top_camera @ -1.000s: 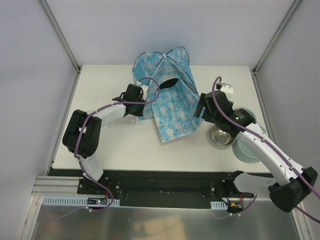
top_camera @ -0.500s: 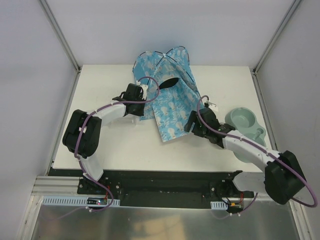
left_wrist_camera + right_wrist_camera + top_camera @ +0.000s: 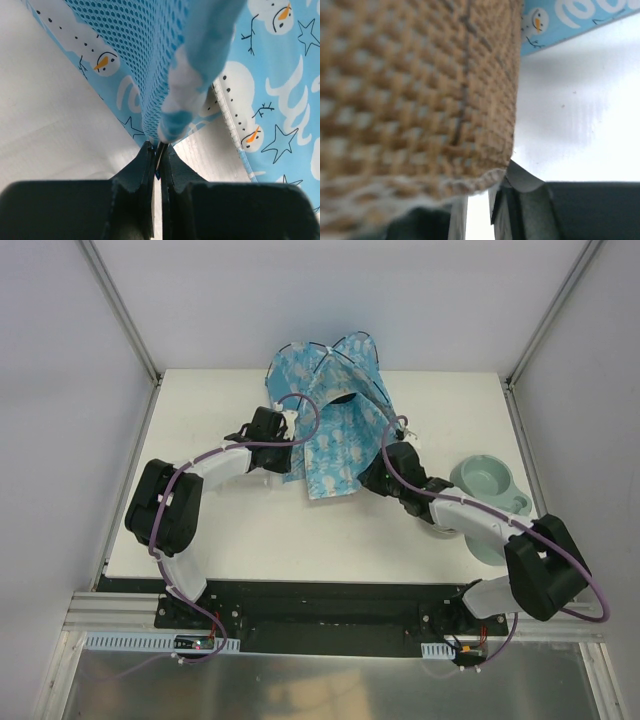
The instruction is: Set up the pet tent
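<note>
The pet tent, blue with snowman print and thin black poles, stands at the back centre of the table. A matching flat mat lies in front of it. My left gripper is at the tent's left side. In the left wrist view the left gripper is shut on a folded hem of the tent's fabric, beside blue mesh. My right gripper is at the mat's right edge. The right wrist view shows the right gripper closing on the mat's brown woven underside.
A pale green pet feeder dish sits at the right, partly under my right arm. The white table's near edge runs in front of both arm bases. Grey walls and metal posts enclose the back and sides.
My right arm swung left and down from the dish to the mat's right edge, and its jaws are closing there. The mat's near corner has drawn back. The left arm has not moved.
</note>
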